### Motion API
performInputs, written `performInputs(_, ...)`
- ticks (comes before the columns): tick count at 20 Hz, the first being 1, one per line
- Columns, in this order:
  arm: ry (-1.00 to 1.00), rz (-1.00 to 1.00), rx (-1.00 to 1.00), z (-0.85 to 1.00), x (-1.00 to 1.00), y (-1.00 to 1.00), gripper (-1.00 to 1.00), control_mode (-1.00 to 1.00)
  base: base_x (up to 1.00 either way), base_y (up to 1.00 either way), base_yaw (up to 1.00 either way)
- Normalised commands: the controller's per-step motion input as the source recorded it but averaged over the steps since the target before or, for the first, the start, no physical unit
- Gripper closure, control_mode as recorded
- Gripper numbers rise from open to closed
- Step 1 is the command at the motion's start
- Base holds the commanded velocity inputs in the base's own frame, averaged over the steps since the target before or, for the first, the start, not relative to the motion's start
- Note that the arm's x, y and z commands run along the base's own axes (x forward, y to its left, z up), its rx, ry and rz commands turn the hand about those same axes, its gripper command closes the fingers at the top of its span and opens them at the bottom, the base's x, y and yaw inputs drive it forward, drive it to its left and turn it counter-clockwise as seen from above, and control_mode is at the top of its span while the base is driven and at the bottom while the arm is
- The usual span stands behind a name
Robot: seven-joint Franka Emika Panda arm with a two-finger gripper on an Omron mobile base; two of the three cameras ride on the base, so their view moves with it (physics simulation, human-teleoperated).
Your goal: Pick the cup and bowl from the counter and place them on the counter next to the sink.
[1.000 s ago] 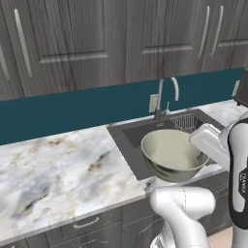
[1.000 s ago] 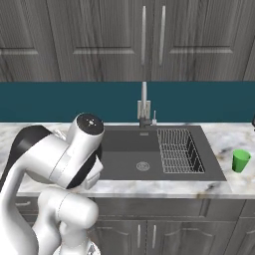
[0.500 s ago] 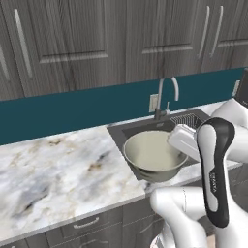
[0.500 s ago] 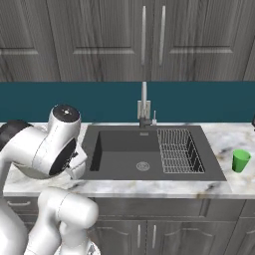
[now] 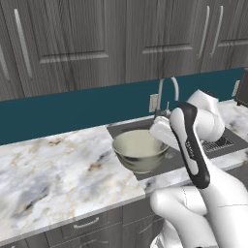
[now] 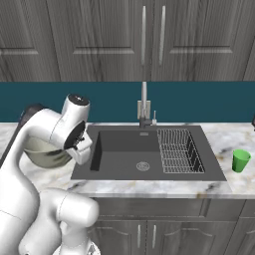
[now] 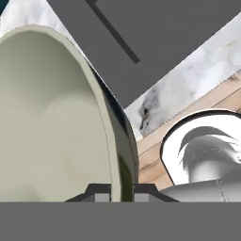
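My gripper [image 7: 122, 188] is shut on the rim of the grey-beige bowl [image 7: 47, 117], with the rim between the two tips. The bowl [image 5: 140, 151] hangs over the left edge of the dark sink [image 5: 220, 141], beside the white marble counter [image 5: 53, 169]. Seen from the right base, the bowl [image 6: 44, 153] sits behind my arm, left of the sink [image 6: 124, 162], with the gripper [image 6: 80, 148] at its right rim. The green cup [image 6: 241, 160] stands upright on the counter [image 6: 219, 182] to the right of the sink.
A chrome faucet [image 6: 144, 102] rises behind the basin, and a wire rack [image 6: 178, 149] fills its right half. The teal backsplash and dark cabinets run along the back. Wide marble counter stretches left of the sink.
The arm has swung left with the bowl, carrying it from over the middle of the sink to its left edge. The cup has not moved.
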Motion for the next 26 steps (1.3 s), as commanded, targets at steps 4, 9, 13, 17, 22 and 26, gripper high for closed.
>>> performInputs(4, 0.05, 0.00, 0.00, -0.56, 0.58, 0.45, 1.00, -1.00, 0.00, 0.00, 0.00)
performInputs(9, 0.00, 0.00, 0.01, -0.62, 0.44, 0.47, 1.00, -1.00, 0.00, 0.00, 0.00)
performInputs(13, -0.02, 0.00, 0.07, -0.41, 0.38, 0.34, 1.00, -1.00, 0.00, 0.00, 0.00)
performInputs(17, -0.04, 0.00, 0.04, -0.16, 0.44, 0.20, 1.00, -1.00, 0.00, 0.00, 0.00)
performInputs(22, -0.01, 0.00, 0.00, -0.14, 0.39, 0.17, 1.00, -1.00, 0.00, 0.00, 0.00)
performInputs(26, 0.00, 0.00, 0.00, -0.21, 0.43, 0.03, 1.00, -1.00, 0.00, 0.00, 0.00)
